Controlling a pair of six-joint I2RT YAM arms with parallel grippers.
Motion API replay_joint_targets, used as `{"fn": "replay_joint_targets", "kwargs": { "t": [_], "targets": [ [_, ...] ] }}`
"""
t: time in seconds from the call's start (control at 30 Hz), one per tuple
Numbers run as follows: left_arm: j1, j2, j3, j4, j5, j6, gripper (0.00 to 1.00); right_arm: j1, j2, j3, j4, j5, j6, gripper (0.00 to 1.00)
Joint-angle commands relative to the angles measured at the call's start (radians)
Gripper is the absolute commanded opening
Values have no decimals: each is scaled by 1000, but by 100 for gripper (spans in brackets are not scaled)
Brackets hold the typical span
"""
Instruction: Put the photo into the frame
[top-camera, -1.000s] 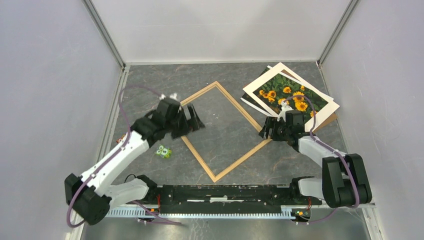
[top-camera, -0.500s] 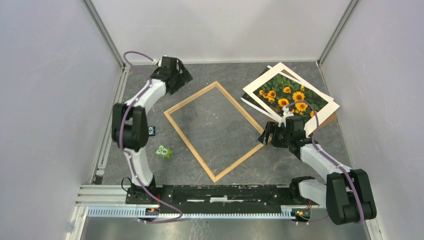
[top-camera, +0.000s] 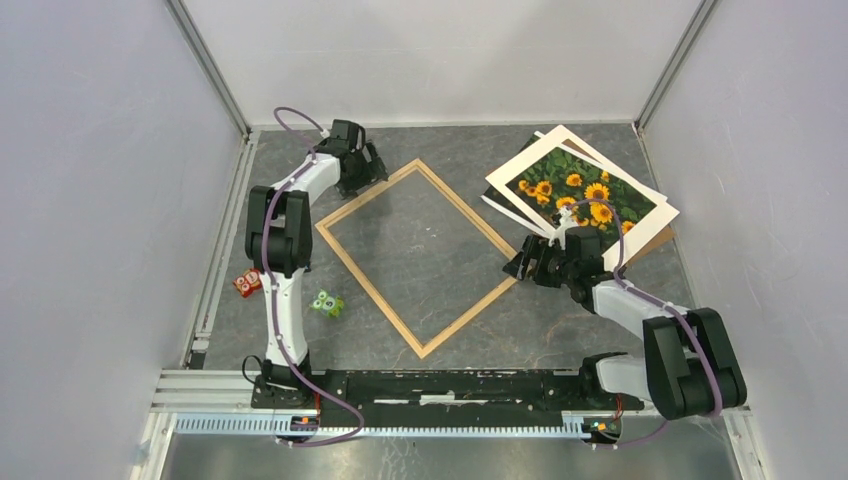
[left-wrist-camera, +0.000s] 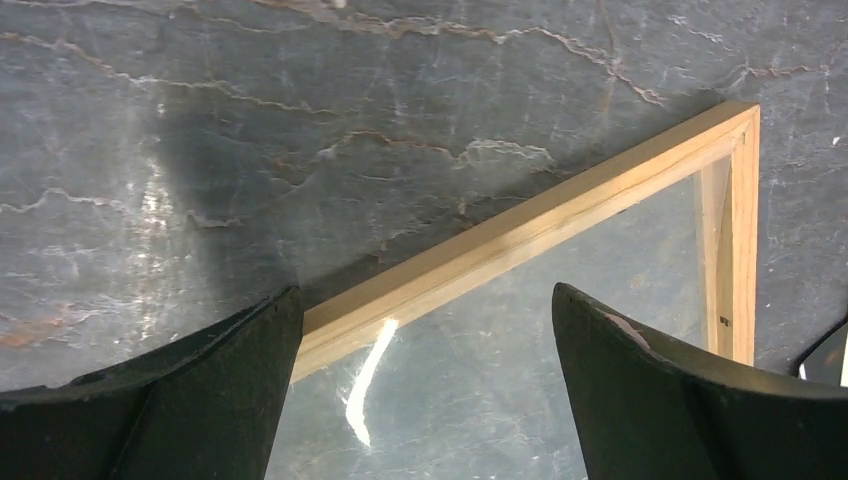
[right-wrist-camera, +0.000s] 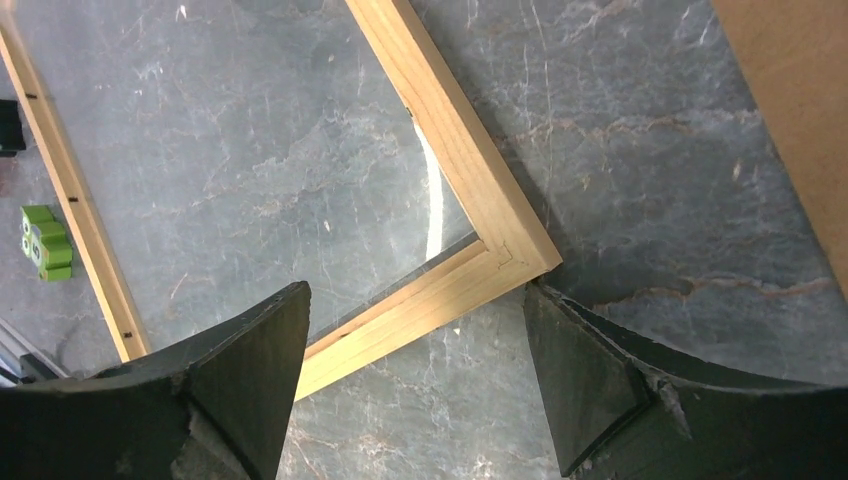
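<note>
The frame (top-camera: 468, 220) is pale wood. The photo (top-camera: 585, 190) shows orange-yellow sunflowers on dark green, white-bordered. The table (top-camera: 560, 325) is dark grey with pale veins.

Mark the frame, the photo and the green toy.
the frame (right-wrist-camera: 465, 170), right wrist view, wooden strip near its corner.
the photo (top-camera: 580, 190), top view, printed sunflowers.
the green toy (top-camera: 326, 303), top view, its body.
</note>
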Motion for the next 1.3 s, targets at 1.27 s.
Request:
{"fn": "replay_joint_targets", "kwargs": {
  "t": [1.27],
  "targets": [
    [32, -467, -671, 92, 306, -184, 100, 65, 637, 692, -229, 100, -188, 84]
  ]
}}
